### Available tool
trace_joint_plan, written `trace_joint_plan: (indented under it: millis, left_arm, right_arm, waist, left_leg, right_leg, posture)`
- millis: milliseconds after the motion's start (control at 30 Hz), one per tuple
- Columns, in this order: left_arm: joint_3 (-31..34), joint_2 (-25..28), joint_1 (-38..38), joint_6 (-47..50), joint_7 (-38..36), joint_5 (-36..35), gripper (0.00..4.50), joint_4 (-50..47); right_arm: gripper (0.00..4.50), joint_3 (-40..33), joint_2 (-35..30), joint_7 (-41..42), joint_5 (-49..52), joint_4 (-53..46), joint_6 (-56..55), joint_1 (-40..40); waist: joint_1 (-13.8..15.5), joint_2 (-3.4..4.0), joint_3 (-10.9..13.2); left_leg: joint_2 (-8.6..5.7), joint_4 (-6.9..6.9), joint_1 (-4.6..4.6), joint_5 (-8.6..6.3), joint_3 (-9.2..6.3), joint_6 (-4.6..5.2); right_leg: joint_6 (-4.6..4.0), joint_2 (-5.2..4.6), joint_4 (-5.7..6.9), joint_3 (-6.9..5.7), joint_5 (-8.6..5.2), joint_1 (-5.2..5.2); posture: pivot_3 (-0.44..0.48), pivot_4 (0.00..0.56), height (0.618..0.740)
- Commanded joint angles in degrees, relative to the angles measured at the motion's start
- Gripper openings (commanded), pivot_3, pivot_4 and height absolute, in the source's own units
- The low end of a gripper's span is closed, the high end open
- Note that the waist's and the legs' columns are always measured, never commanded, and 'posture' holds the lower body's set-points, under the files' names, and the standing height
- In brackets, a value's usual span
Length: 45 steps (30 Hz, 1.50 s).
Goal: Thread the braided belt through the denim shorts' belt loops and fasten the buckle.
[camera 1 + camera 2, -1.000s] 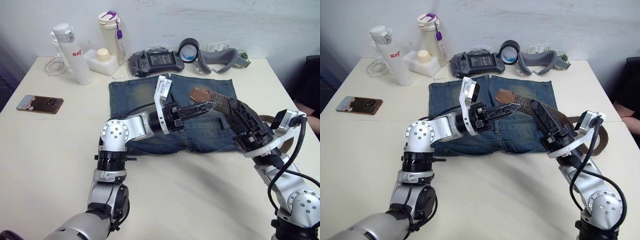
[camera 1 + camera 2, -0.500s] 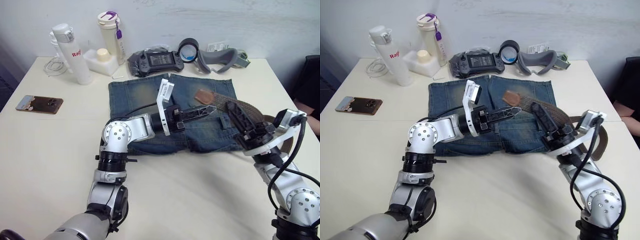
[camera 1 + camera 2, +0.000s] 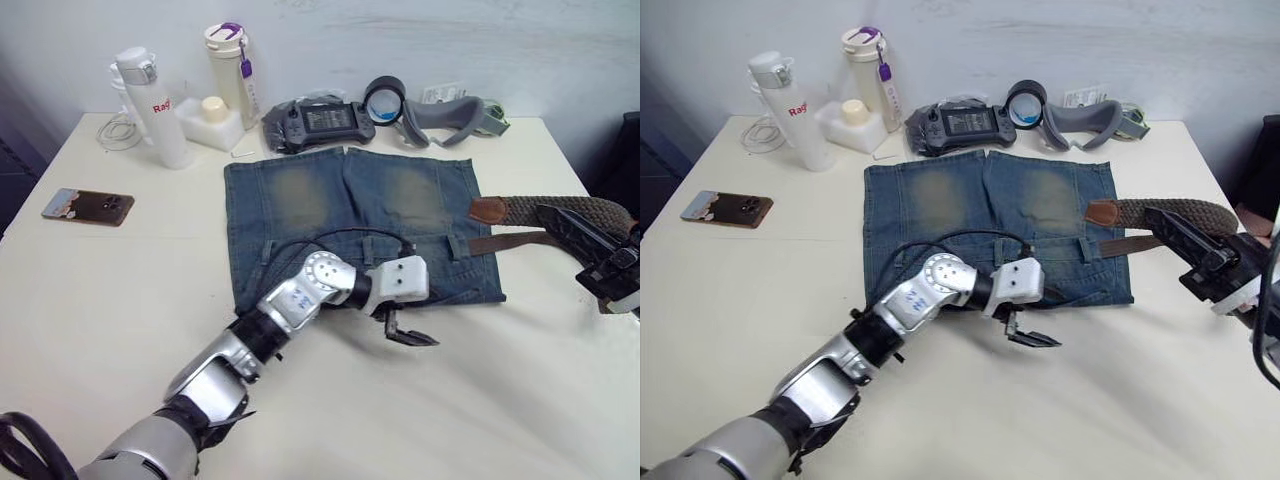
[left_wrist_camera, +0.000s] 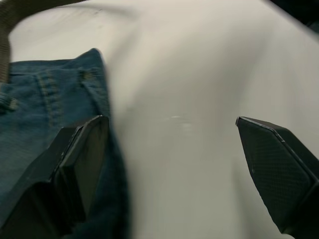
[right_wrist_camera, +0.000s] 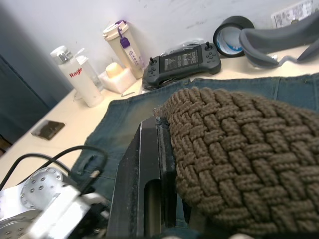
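I see the braided belt (image 3: 560, 212) at the right of the head views, folded back on itself: its upper run is woven brown strap ending in a tan leather tip (image 3: 488, 209) that lies on the right edge of the denim shorts (image 3: 340, 215), and a thinner lower run passes beside a belt loop (image 3: 455, 246) on the waistband. I cannot tell whether the strap goes through that loop. The buckle is not something I can make out.

The shorts lie flat in the centre of the table (image 3: 90, 300), waistband toward the lower part of the frame and leg openings toward the top.

My right gripper (image 3: 562, 222) sits at the right edge of the frame, clamped on the belt; in the right wrist view the woven strap (image 5: 239, 159) presses directly against one black finger (image 5: 144, 184).

My left gripper (image 3: 405, 330) is at lower centre, just below the waistband edge, over bare table. In the left wrist view its fingers (image 4: 79, 159) stand wide apart with nothing between them, one of them against the hem of the denim.

Along the top of the frame I note two bottles (image 3: 152, 105), a handheld game console (image 3: 318, 120), a roll of tape (image 3: 382, 97) and a grey headset strap (image 3: 450, 112). A phone (image 3: 88, 206) lies at the left.
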Motion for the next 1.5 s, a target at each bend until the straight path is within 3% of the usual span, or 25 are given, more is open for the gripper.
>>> trace_joint_plan:
  millis: [33,167,233,300,433,533,633,800,967,1067,1233,1300,1500]
  left_arm:
    - [1.4,-3.8,-3.4,-7.4,7.3,6.1,4.46,9.4]
    - [1.8,-7.2,-5.3,-10.2,11.5,10.6,4.46,18.1]
    - [2.5,-8.3,-5.3,-10.7,8.7,10.4,3.92,19.3]
    - [4.1,-9.1,-4.7,-10.5,5.9,9.1,3.17,18.9]
    - [3.0,-5.1,-1.4,-11.0,-4.8,8.9,1.31,12.4]
    - [1.8,1.1,4.2,-6.4,-15.3,6.4,0.03,-0.6]
    - [2.1,6.3,8.2,-1.3,-21.2,4.4,0.03,-10.6]
    - [3.4,10.5,10.1,5.6,-24.8,2.8,0.03,-17.7]
    - [6.8,5.6,9.3,8.4,-17.8,2.0,0.03,-17.2]
    - [8.8,0.6,8.0,10.6,-15.8,-0.1,0.97,-15.7]
    - [6.9,-4.9,3.4,0.7,-5.1,7.0,3.08,-3.7]
    - [5.6,-6.9,0.8,-6.2,2.6,11.6,3.08,3.8]
    - [4.5,-10.8,-2.2,-10.5,8.5,16.5,3.08,17.2]
  right_arm:
    - [0.0,-3.8,-1.0,-1.9,2.7,-4.2,-0.5,0.8]
    - [0.0,-5.0,-1.1,-4.5,3.7,-8.2,-0.5,3.6]
    - [0.0,-5.9,-1.4,-5.4,3.4,-9.5,-0.3,5.6]
    - [0.0,-6.8,-1.4,-5.9,3.3,-10.1,-0.4,7.1]
    - [0.0,-7.8,-1.8,-7.2,1.8,-9.3,0.5,10.6]
    - [0.0,-7.5,-2.4,-7.8,1.6,-8.1,1.8,12.4]
    - [0.0,-6.1,-2.4,-8.8,2.5,-7.2,2.6,13.5]
    - [0.0,-4.4,-2.1,-10.2,2.5,-6.4,3.1,13.9]
    - [0.0,-3.4,-2.2,-10.6,2.4,-5.6,2.9,12.5]
    - [0.0,-3.1,-1.9,-10.6,1.4,-5.3,2.9,12.0]
    - [0.0,-4.3,-1.9,-10.6,0.4,-5.4,3.3,12.5]
    - [0.0,-4.9,-1.9,-10.9,0.3,-5.6,3.2,12.8]
    - [0.0,-6.6,-1.7,-12.0,0.8,-7.0,2.8,13.6]
  waist:
    - [0.0,-0.04,0.0]
    - [-0.1,-0.1,0.1]
    - [0.0,-0.1,0.1]
    - [-0.1,-0.1,0.1]
    - [-0.1,-0.1,0.1]
    - [-0.5,-0.04,0.0]
    - [-0.8,0.02,0.0]
    - [-0.1,0.03,0.0]
    - [0.0,0.04,0.0]
    - [0.0,0.02,0.0]
    - [-0.1,0.02,0.0]
    - [0.0,-0.02,0.0]
    - [0.0,-0.09,0.1]
  left_leg:
    - [0.0,-0.01,-0.01,-0.01,-0.01,0.01]
    - [0.0,-0.01,-0.07,-0.01,-0.05,0.02]
    - [-0.01,0.0,-0.08,-0.01,-0.06,0.03]
    - [-0.01,0.0,-0.07,-0.02,-0.06,0.03]
    - [-0.02,-0.02,-0.07,-0.02,-0.06,0.03]
    - [0.01,-0.06,-0.03,0.02,-0.03,-0.04]
    - [0.07,-0.06,0.02,0.12,-0.02,-0.2]
    - [0.02,0.04,0.01,0.03,-0.11,-0.04]
    - [-0.05,0.09,-0.04,0.04,-0.14,-0.03]
    - [-0.09,0.11,-0.08,0.02,-0.17,0.06]
    - [-0.09,0.06,-0.04,0.03,-0.15,0.06]
    - [-0.1,0.06,-0.04,0.03,-0.13,0.07]
    - [-0.1,-0.01,-0.07,0.01,-0.13,0.11]
  right_leg:
    - [0.01,-0.01,-0.02,-0.02,0.0,0.0]
    - [0.02,-0.01,-0.04,-0.09,0.0,-0.03]
    - [0.03,-0.02,-0.03,-0.1,0.01,-0.03]
    - [0.05,-0.04,-0.04,-0.1,0.02,-0.01]
    - [0.06,-0.04,-0.06,-0.1,0.02,-0.02]
    - [0.04,0.0,-0.04,-0.06,0.02,-0.02]
    - [-0.01,0.04,0.02,-0.04,-0.01,0.0]
    - [-0.01,-0.01,0.02,-0.07,-0.01,0.1]
    - [0.05,-0.07,-0.02,-0.09,0.03,0.12]
    - [0.15,-0.09,-0.05,-0.1,0.08,0.13]
    - [0.16,-0.05,-0.06,-0.11,0.08,0.13]
    - [0.17,-0.05,-0.06,-0.11,0.08,0.11]
    - [0.18,-0.07,-0.1,-0.11,0.08,0.04]
  posture:
    - [0.0,0.15,0.74]
    - [0.0,0.15,0.74]
    - [0.0,0.15,0.74]
    - [0.0,0.15,0.74]
    - [0.0,0.15,0.74]
    - [0.0,0.15,0.74]
    - [0.0,0.15,0.74]
    - [0.0,0.15,0.74]
    - [0.0,0.15,0.74]
    - [0.0,0.15,0.74]
    - [0.0,0.15,0.74]
    - [0.0,0.15,0.74]
    - [0.0,0.15,0.74]
